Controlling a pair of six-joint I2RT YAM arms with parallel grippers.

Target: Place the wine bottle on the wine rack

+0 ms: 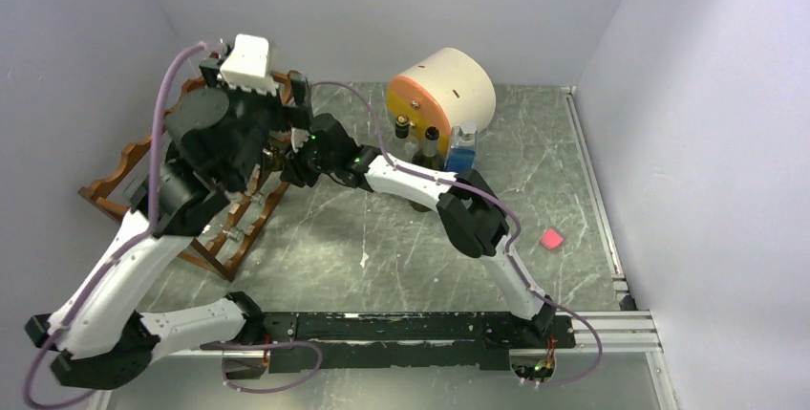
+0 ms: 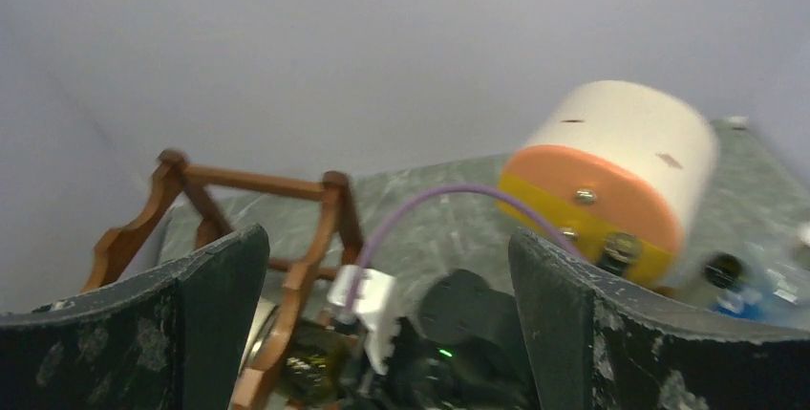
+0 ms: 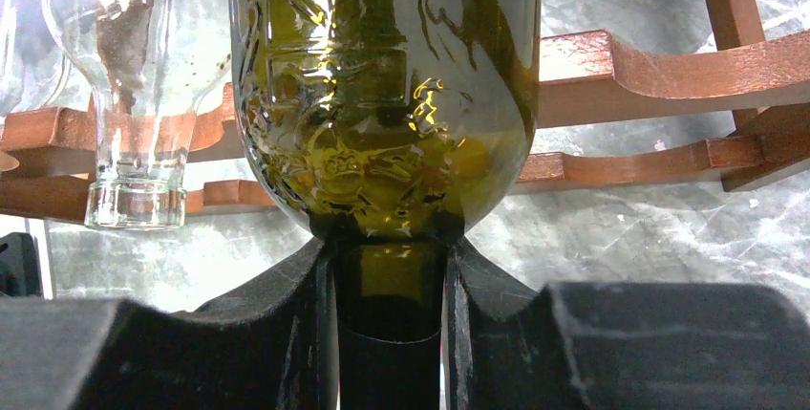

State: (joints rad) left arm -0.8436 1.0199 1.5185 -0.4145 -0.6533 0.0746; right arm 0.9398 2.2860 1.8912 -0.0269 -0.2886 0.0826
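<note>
The reddish-brown wine rack (image 1: 115, 181) stands at the left; its scalloped rails show in the right wrist view (image 3: 650, 66) and the left wrist view (image 2: 330, 209). My right gripper (image 3: 387, 262) is shut on the neck of an olive-green wine bottle (image 3: 382, 95), whose body lies over the rack's rails. In the top view the right gripper (image 1: 289, 157) reaches into the rack's right side, and the bottle is mostly hidden under the left arm. My left gripper (image 2: 387, 238) is open and empty, above the rack (image 1: 256, 95). Part of the bottle shows below it (image 2: 306, 367).
A clear glass bottle (image 3: 134, 85) lies on the rack beside the green one. A cream cylinder with an orange face (image 1: 444, 95) lies at the back. Dark bottles (image 1: 427, 147) and a blue-labelled clear bottle (image 1: 462, 147) stand before it. A pink object (image 1: 551, 238) lies at the right.
</note>
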